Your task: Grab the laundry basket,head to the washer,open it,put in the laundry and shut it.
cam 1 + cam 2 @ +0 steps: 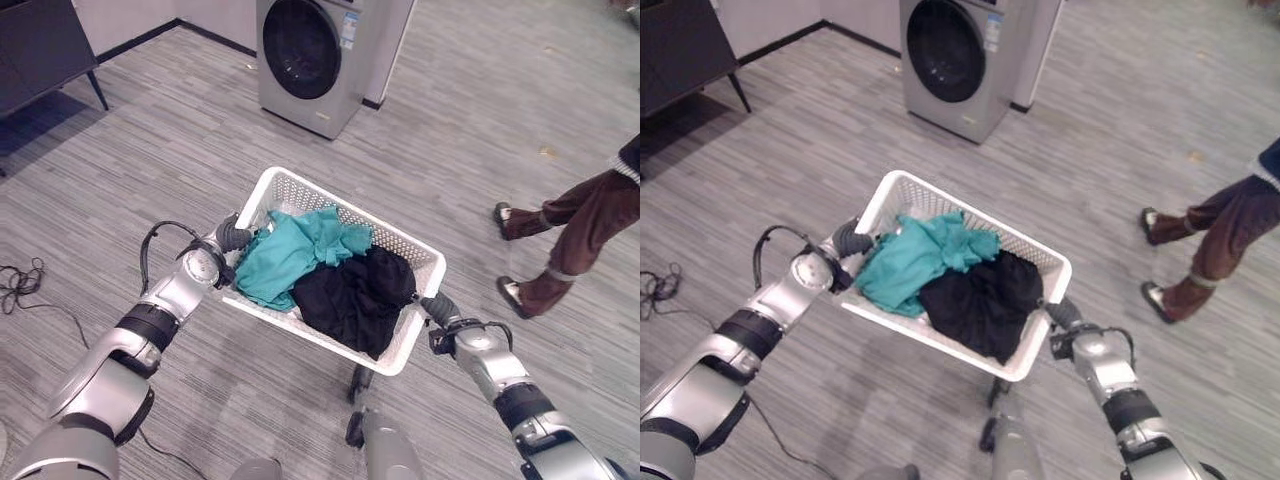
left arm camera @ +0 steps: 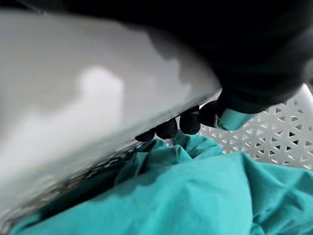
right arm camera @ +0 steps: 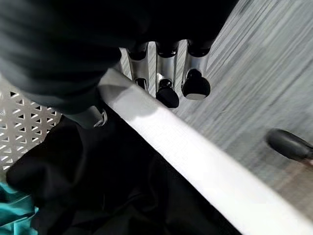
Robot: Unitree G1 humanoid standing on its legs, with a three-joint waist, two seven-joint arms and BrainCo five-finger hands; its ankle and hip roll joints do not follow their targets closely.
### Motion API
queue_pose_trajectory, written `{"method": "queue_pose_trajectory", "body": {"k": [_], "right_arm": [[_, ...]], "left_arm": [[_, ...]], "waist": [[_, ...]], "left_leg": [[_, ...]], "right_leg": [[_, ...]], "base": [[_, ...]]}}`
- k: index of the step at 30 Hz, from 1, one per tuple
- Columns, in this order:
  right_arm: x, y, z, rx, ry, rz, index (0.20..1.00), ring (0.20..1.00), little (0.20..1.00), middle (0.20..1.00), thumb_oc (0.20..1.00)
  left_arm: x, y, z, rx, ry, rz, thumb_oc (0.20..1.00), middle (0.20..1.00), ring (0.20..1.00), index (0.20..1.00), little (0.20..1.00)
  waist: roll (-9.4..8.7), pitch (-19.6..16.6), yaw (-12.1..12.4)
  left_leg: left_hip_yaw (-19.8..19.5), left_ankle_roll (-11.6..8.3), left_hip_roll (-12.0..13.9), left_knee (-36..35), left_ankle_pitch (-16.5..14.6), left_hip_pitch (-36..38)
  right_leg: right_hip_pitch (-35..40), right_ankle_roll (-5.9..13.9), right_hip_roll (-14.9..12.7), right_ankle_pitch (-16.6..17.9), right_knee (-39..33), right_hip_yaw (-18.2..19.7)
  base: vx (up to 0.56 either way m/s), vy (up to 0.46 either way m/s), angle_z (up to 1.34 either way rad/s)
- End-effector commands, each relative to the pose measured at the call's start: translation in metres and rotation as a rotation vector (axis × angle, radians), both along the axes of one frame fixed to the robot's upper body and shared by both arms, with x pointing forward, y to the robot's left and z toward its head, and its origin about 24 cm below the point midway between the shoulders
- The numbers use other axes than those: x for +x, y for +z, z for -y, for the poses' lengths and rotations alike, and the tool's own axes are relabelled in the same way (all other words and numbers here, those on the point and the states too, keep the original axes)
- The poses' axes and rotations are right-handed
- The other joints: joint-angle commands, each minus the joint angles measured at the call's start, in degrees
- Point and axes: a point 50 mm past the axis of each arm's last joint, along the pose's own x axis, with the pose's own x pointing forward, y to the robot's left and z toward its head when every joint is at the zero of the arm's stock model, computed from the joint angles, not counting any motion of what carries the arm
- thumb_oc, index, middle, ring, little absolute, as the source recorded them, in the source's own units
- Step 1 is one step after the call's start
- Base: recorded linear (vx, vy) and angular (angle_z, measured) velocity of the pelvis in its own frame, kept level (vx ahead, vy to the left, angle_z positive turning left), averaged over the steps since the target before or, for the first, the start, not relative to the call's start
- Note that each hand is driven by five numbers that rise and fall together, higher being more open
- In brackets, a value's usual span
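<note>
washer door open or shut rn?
Shut. The washer door's dark round window sits flush in the front panel, behind the held laundry basket.

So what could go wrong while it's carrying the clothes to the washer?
The left robot hand and right robot hand each grip only the rim of the white laundry basket, so it might tip or slip. The black garment lies inside the basket and could slide out if it tips. A person walks close by on the right.
</note>
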Motion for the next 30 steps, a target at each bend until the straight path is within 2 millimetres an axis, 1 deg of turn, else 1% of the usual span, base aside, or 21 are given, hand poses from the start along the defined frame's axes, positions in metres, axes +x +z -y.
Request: {"method": "queue_pose_trajectory", "body": {"k": [1, 3, 4, 5, 6, 7, 8, 10, 11, 13, 15, 16, 17, 18, 19, 20, 22, 26, 27, 29, 30], "right_arm": [[0.030, 0.061, 0.010, 0.017, 0.018, 0.263, 0.200, 0.200, 0.200, 0.200, 0.200], [0.024, 0.056, 0.012, 0.018, 0.023, 0.247, 0.200, 0.200, 0.200, 0.200, 0.200], [0.028, 0.059, 0.010, 0.031, 0.031, 0.257, 0.200, 0.200, 0.200, 0.200, 0.200], [0.028, 0.061, 0.013, 0.032, 0.019, 0.263, 0.200, 0.200, 0.200, 0.200, 0.200], [0.028, 0.061, 0.013, 0.032, 0.019, 0.263, 0.200, 0.200, 0.200, 0.200, 0.200], [0.030, 0.063, 0.012, 0.039, 0.013, 0.271, 0.200, 0.200, 0.200, 0.200, 0.200], [0.031, 0.065, 0.013, 0.029, 0.005, 0.275, 0.200, 0.200, 0.200, 0.200, 0.200], [0.029, 0.063, 0.016, 0.020, -0.010, 0.274, 0.200, 0.200, 0.200, 0.200, 0.200], [0.027, 0.063, 0.019, 0.018, -0.020, 0.272, 0.200, 0.200, 0.200, 0.200, 0.200], [0.020, 0.057, 0.023, 0.012, -0.029, 0.260, 0.200, 0.200, 0.200, 0.200, 0.200], [0.016, 0.055, 0.023, 0.026, -0.032, 0.264, 0.200, 0.200, 0.200, 0.200, 0.200], [0.014, 0.054, 0.024, 0.032, -0.036, 0.267, 0.200, 0.200, 0.200, 0.200, 0.200], [0.014, 0.053, 0.022, 0.036, -0.034, 0.267, 0.200, 0.200, 0.200, 0.200, 0.200], [0.014, 0.053, 0.022, 0.036, -0.034, 0.267, 0.200, 0.200, 0.200, 0.200, 0.200], [0.016, 0.052, 0.019, 0.036, -0.023, 0.270, 0.200, 0.200, 0.200, 0.200, 0.200], [0.018, 0.051, 0.017, 0.034, -0.020, 0.266, 0.200, 0.200, 0.200, 0.200, 0.200], [0.025, 0.052, 0.009, 0.032, -0.005, 0.268, 0.200, 0.200, 0.200, 0.200, 0.200], [0.031, 0.052, -0.004, 0.058, 0.016, 0.264, 0.200, 0.200, 0.200, 0.200, 0.200], [0.031, 0.049, -0.011, 0.090, 0.016, 0.265, 0.200, 0.200, 0.200, 0.200, 0.200], [0.031, 0.047, -0.013, 0.100, 0.010, 0.264, 0.200, 0.200, 0.200, 0.200, 0.200], [0.030, 0.045, -0.017, 0.111, 0.007, 0.264, 0.200, 0.200, 0.200, 0.200, 0.200]], "left_arm": [[0.015, 0.062, -0.001, 0.044, -0.022, 0.226, 0.200, 0.200, 0.200, 0.200, 0.200], [0.017, 0.057, 0.009, 0.058, -0.044, 0.221, 0.200, 0.200, 0.200, 0.200, 0.200], [0.014, 0.047, 0.009, 0.025, -0.054, 0.196, 0.200, 0.200, 0.200, 0.200, 0.200], [0.012, 0.048, 0.004, 0.018, -0.050, 0.190, 0.200, 0.200, 0.200, 0.200, 0.200], [0.012, 0.048, 0.004, 0.019, -0.049, 0.190, 0.200, 0.200, 0.200, 0.200, 0.200], [0.012, 0.057, -0.001, 0.009, -0.046, 0.205, 0.200, 0.200, 0.200, 0.200, 0.200], [0.014, 0.065, 0.000, 0.011, -0.049, 0.218, 0.200, 0.200, 0.200, 0.200, 0.200], [0.016, 0.072, 0.005, 0.008, -0.054, 0.235, 0.200, 0.200, 0.200, 0.200, 0.200], [0.017, 0.074, 0.007, 0.007, -0.056, 0.238, 0.200, 0.200, 0.200, 0.200, 0.200], [0.019, 0.077, 0.016, 0.001, -0.077, 0.249, 0.200, 0.200, 0.200, 0.200, 0.200], [0.020, 0.079, 0.024, 0.012, -0.099, 0.256, 0.200, 0.200, 0.200, 0.200, 0.200], [0.021, 0.079, 0.027, 0.020, -0.104, 0.259, 0.200, 0.200, 0.200, 0.200, 0.200], [0.022, 0.078, 0.029, 0.027, -0.111, 0.258, 0.200, 0.200, 0.200, 0.200, 0.200], [0.022, 0.078, 0.029, 0.027, -0.111, 0.258, 0.200, 0.200, 0.200, 0.200, 0.200], [0.021, 0.074, 0.028, 0.033, -0.115, 0.247, 0.200, 0.200, 0.200, 0.200, 0.200], [0.021, 0.074, 0.029, 0.027, -0.119, 0.246, 0.200, 0.200, 0.200, 0.200, 0.200], [0.020, 0.075, 0.031, 0.017, -0.132, 0.248, 0.200, 0.200, 0.200, 0.200, 0.200], [0.019, 0.078, 0.025, 0.023, -0.124, 0.256, 0.200, 0.200, 0.200, 0.200, 0.200], [0.016, 0.072, 0.016, 0.039, -0.111, 0.239, 0.200, 0.200, 0.200, 0.200, 0.200], [0.015, 0.069, 0.011, 0.046, -0.099, 0.234, 0.200, 0.200, 0.200, 0.200, 0.200], [0.011, 0.062, 0.001, 0.062, -0.080, 0.212, 0.200, 0.200, 0.200, 0.200, 0.200]], "waist": [[1.98, -3.45, -0.28], [1.35, -6.00, -2.29], [1.72, -6.58, -3.07], [1.08, -6.49, -2.88], [1.01, -6.74, -3.17], [0.69, -6.13, -1.30], [0.39, -4.96, -0.43], [-0.97, -3.75, 0.28], [-1.30, -3.46, 0.66], [-2.21, -2.81, 1.20], [-2.46, -2.68, 1.38], [-2.90, -3.02, 1.60], [-2.69, -3.17, 2.48], [-2.85, -3.18, 2.45], [-2.40, -3.22, 4.67], [-2.13, -3.18, 5.46], [-1.99, -3.09, 7.16], [-1.67, -4.26, 8.47], [-2.62, -5.54, 9.25], [-3.43, -6.18, 9.73], [-3.80, -6.39, 9.30]], "left_leg": [[-0.95, 5.84, 4.57, -6.06, 4.11, -5.54], [-2.81, 4.22, 5.33, -3.72, 1.18, 0.95], [-3.58, 2.26, 11.53, 12.30, 10.63, -2.28], [-3.27, 2.35, 14.81, 20.78, 14.80, -6.09], [-3.66, 2.29, 14.80, 21.27, 14.79, -6.85], [-3.36, 3.18, 19.92, 35.39, 17.48, -11.71], [-4.65, 4.23, 21.29, 41.02, 16.53, -15.50], [-1.75, 4.34, 24.75, 40.88, 16.78, -20.13], [-0.56, 4.00, 24.88, 39.92, 16.18, -22.51], [1.40, 3.26, 21.17, 31.35, 13.58, -26.81], [4.34, 1.94, 19.75, 19.51, 14.17, -29.09], [6.34, 1.81, 16.80, 9.47, 16.05, -28.18], [5.86, 1.50, 14.32, 3.00, 17.37, -28.84], [6.00, 1.58, 14.03, 2.21, 17.87, -28.51], [1.85, 1.37, 9.51, -9.88, 19.72, -29.66], [0.41, 1.12, 8.47, -13.84, 20.57, -29.91], [-2.36, 0.78, 7.42, -15.59, 20.72, -32.16], [-1.46, 1.72, 7.98, -16.06, 22.90, -30.36], [-1.04, 2.58, 7.68, -14.27, 24.28, -28.40], [-0.87, 3.30, 6.88, -12.45, 23.52, -27.67], [-0.17, 5.33, 5.83, -9.78, 22.16, -25.33]], "right_leg": [[3.81, 23.19, -6.83, 1.70, -4.11, 2.34], [6.37, 23.19, -6.40, 4.59, -1.67, 2.18], [7.95, 20.25, -2.50, 4.17, 2.37, 2.72], [9.40, 18.15, -0.64, 2.94, 3.24, 2.58], [9.10, 18.04, -0.70, 3.06, 3.16, 2.34], [13.90, 14.89, 3.38, -0.16, 3.31, 0.98], [15.93, 13.20, 5.41, -1.56, 2.78, 0.76], [19.37, 11.94, 7.51, -3.90, 1.48, 0.08], [20.74, 11.77, 7.87, -4.80, 0.86, -0.13], [22.72, 12.28, 7.66, -6.05, 0.19, -0.84], [23.98, 12.95, 8.03, -6.76, -0.41, -2.10], [24.76, 13.77, 7.38, -6.81, -0.88, -2.82], [25.57, 14.09, 7.91, -7.17, -0.82, -3.04], [25.54, 14.12, 7.72, -7.14, -0.81, -3.10], [27.19, 14.38, 8.85, -9.24, -0.01, -2.51], [27.86, 14.26, 9.28, -10.37, 0.63, -2.08], [29.28, 13.89, 10.20, -12.82, 2.17, -0.82], [29.96, 13.69, 11.12, -15.71, 5.21, 0.54], [30.00, 14.84, 10.47, -16.25, 10.15, 1.33], [29.27, 16.44, 9.19, -14.12, 14.29, 1.85], [25.32, 21.48, 5.80, -4.13, 26.13, 1.47]], "base": [[0.87, -0.134, 0.35], [1.45, -0.472, 0.20], [1.22, -0.717, 0.61], [0.74, -0.546, 0.94], [0.51, -0.517, 0.82], [0.49, -0.516, 0.18], [0.63, -0.657, -0.24], [0.41, -0.393, -0.19], [0.40, -0.202, 0.03], [0.35, -0.042, 0.28], [0.37, 0.011, 0.27], [0.41, 0.077, 0.13], [0.28, 0.072, 0.08], [0.43, 0.088, -0.30], [0.42, 0.077, -0.77], [0.57, 0.097, -1.05], [0.35, 0.055, -0.75], [0.44, 0.144, -0.19], [0.56, 0.213, -0.75], [0.55, 0.235, -0.64], [0.45, 0.249, -0.46]]}}
